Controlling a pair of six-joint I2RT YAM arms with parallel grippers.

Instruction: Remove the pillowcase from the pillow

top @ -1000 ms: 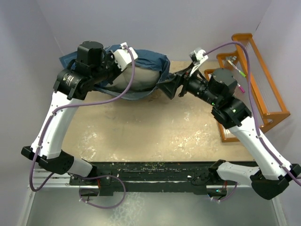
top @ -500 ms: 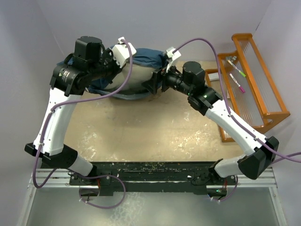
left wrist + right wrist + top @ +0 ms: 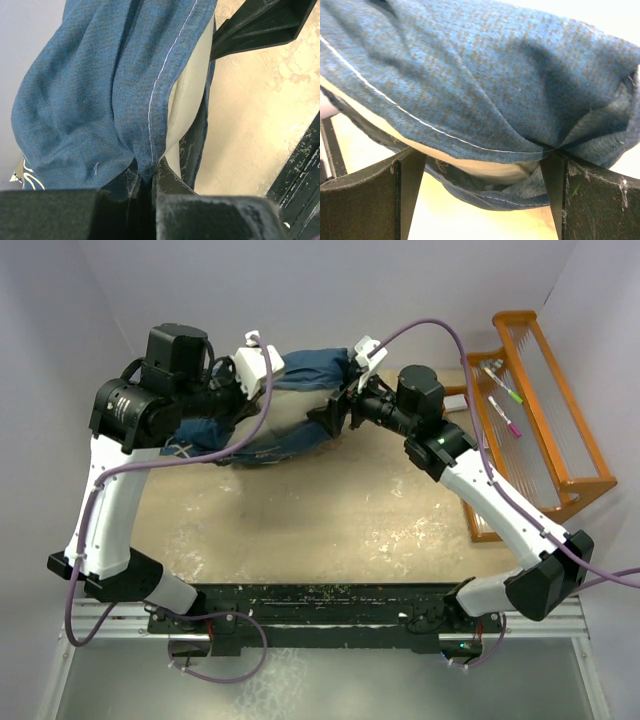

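Note:
The navy pillowcase (image 3: 305,368) still covers most of the cream pillow (image 3: 288,418), and the bundle hangs lifted at the back of the table. My left gripper (image 3: 238,398) is shut on the pillowcase's hem; in the left wrist view the blue fabric (image 3: 100,90) bunches into the jaws of that gripper (image 3: 150,176), with the pillow (image 3: 189,97) showing beside it. My right gripper (image 3: 329,417) is open at the bundle's right end. In the right wrist view its fingers (image 3: 410,192) straddle the pillowcase (image 3: 495,75) and a strip of pillow (image 3: 485,169), gripping nothing.
An orange rack (image 3: 560,430) stands at the right edge with markers (image 3: 505,392) on it. Pale walls close in the back and both sides. The tan tabletop (image 3: 320,520) stretches in front of the bundle.
My right arm swung left to the pillow's end and its jaws opened wider. My left arm pulled the pillowcase toward the front of the table, shifting the bundle.

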